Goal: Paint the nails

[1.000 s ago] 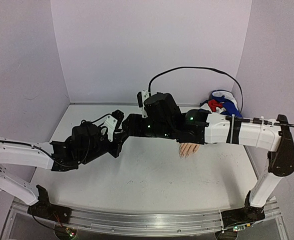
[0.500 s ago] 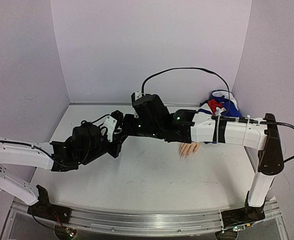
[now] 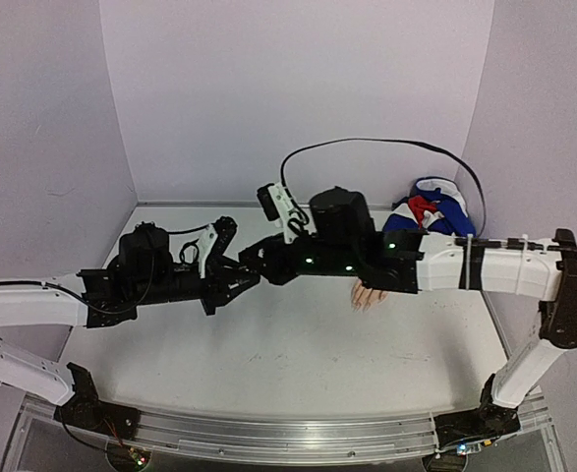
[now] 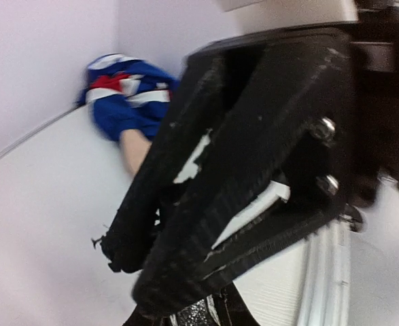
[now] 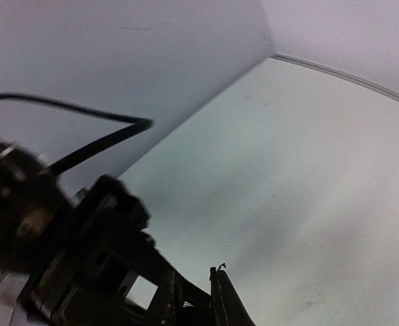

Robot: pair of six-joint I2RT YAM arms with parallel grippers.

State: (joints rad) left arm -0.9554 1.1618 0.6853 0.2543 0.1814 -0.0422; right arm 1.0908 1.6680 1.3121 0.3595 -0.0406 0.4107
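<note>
The pale mannequin hand [image 3: 370,292] lies on the table, fingers towards me, half under my right arm; its nails are too small to make out. Its blue, white and red sleeve [image 3: 429,208] lies at the back right and also shows in the left wrist view [image 4: 127,96]. My left gripper [image 3: 231,285] is shut on a small glittery bottle [image 4: 193,311]. My right gripper [image 3: 255,259] meets it from the right. Its black fingers [image 4: 185,204] are still open near my left gripper. In the right wrist view my right gripper [image 5: 194,293] has its jaws open, with nothing between them.
The white table [image 3: 288,344] is walled by lilac panels at the back and both sides. A black cable [image 3: 386,141] loops above my right arm. A metal rail [image 3: 268,435] runs along the near edge.
My left arm has drawn back to the left and its gripper has tilted. My right arm's wrist has shifted right and turned. The two grippers still meet at the table's middle left.
</note>
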